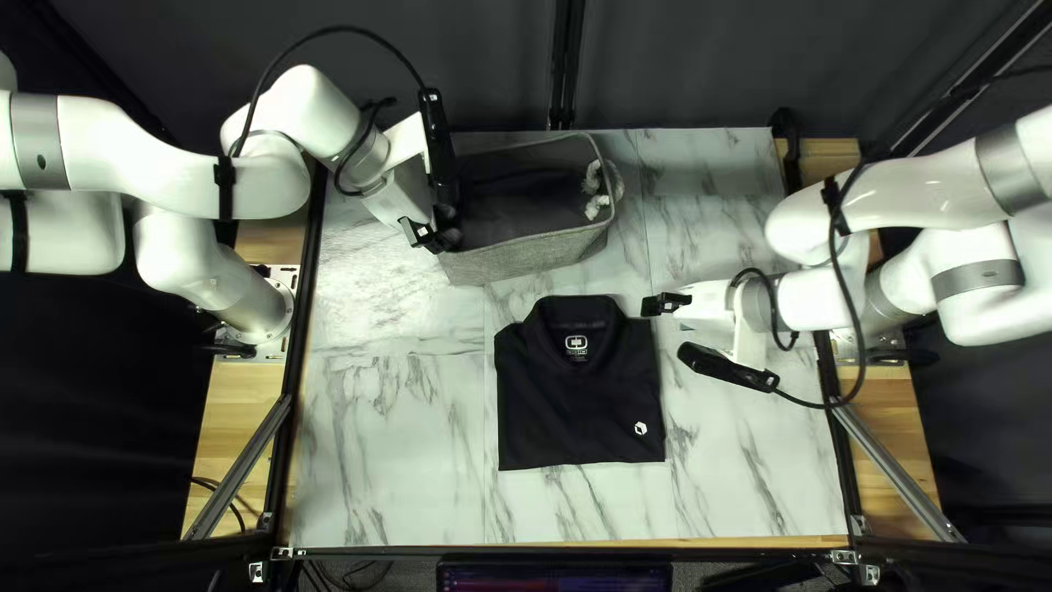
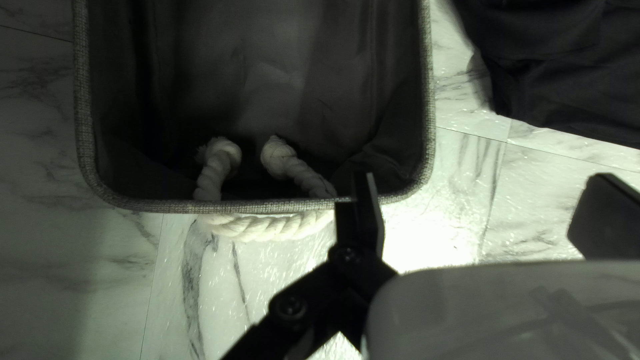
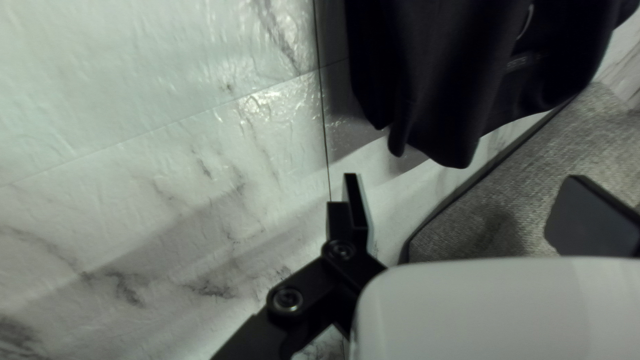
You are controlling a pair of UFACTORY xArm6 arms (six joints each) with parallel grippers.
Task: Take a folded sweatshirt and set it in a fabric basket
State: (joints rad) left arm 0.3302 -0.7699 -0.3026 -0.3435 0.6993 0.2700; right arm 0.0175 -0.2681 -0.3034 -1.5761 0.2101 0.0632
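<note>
White print [image 1: 576,342] on black folded shirt [image 1: 570,411], near side of grey woven basket [image 1: 521,261]. Left gripper [image 1: 425,236], right gripper [image 1: 664,304]: spread wide, empty.

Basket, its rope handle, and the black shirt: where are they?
Basket [image 1: 526,259]: top left view, grey outer wall.
Rope handle [image 2: 270,228]: left wrist view, strand outside the rim.
Black shirt [image 1: 575,395]: top left view, middle front.
</note>
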